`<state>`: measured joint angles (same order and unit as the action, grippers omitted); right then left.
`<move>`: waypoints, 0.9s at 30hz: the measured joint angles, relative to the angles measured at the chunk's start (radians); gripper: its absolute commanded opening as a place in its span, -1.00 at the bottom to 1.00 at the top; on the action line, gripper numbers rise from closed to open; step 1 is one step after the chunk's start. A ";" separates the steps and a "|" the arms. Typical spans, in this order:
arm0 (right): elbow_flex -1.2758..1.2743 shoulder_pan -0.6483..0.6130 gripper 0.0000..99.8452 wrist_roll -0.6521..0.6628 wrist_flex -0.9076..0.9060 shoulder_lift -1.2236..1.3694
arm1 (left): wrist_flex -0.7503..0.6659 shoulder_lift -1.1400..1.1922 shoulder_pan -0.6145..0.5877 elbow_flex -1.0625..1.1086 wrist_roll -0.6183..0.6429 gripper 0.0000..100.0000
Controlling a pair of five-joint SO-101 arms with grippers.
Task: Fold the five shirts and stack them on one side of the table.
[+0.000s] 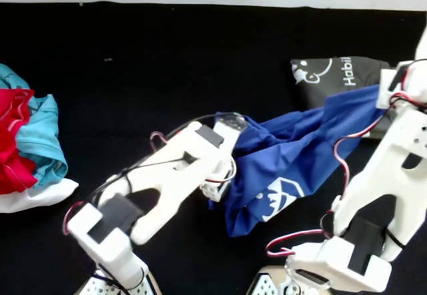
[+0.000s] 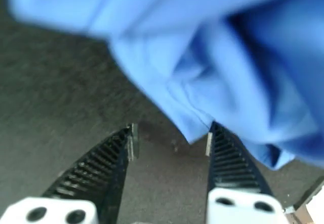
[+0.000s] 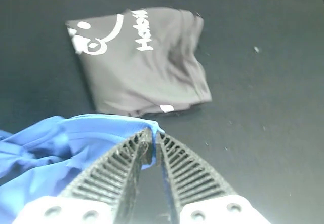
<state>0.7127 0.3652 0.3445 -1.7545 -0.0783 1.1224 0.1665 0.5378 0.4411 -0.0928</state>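
Blue shirt [image 1: 293,155]: hangs as a slack band across the right half of the black table [image 1: 167,55]. Its far right corner is lifted and its bunched lower end, with a white print showing, sags near the middle.
Right gripper [image 3: 153,140]: pressed together on one corner of the blue shirt, with a thin fold of cloth caught between the tips. It is held high at the right edge, probably so that the fabric drapes free and an edge can be found.
Left gripper [image 2: 169,139]: part open, down at the table top at the shirt's left end. One tip is just at the cloth's lower edge and a corner pokes between the jaws. It seems placed to take a second corner opposite the right one.
Grey shirt [image 1: 333,75]: folded and lying flat at the far right, just behind the raised corner. This looks like the start of the stack, which would explain why the blue shirt is worked on this side.
Waiting heap: a teal shirt [image 1: 43,135], a red shirt [image 1: 13,141] and a white shirt [image 1: 33,195] lie crumpled together at the far left, well apart from the arms.
Step in hand: spreading the blue shirt before folding; one of five appears done.
Next move: the left jaws need a single layer of hem, not the bunch.
Risk: the right pinch is shallow, so a hard pull could slip the corner out.
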 measured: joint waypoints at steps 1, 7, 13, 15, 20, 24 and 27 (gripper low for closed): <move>0.000 -0.018 -0.99 0.000 0.000 -0.006 | 0.000 0.025 -0.003 -0.018 0.000 -0.56; 0.000 -0.068 -0.99 0.000 0.000 -0.012 | 0.041 0.066 0.008 -0.115 -0.002 -0.56; 0.000 -0.068 -0.99 0.000 0.000 -0.012 | 0.051 0.092 0.005 -0.153 -0.002 -0.56; 0.000 -0.068 -0.99 0.000 0.000 -0.012 | 0.055 0.112 0.014 -0.155 0.000 -0.57; 0.000 -0.068 -0.99 0.000 0.000 -0.012 | 0.060 0.133 0.064 -0.175 -0.002 -0.80; 0.000 -0.068 -0.99 0.000 0.000 -0.012 | 0.060 0.132 0.089 -0.178 0.003 -0.96; 0.000 -0.068 -0.99 0.000 0.000 -0.012 | 0.066 0.107 0.087 -0.176 0.000 -0.98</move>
<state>0.7127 0.2977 0.3445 -1.7545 -0.0905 1.1884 0.2739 0.6252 0.2647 -0.0928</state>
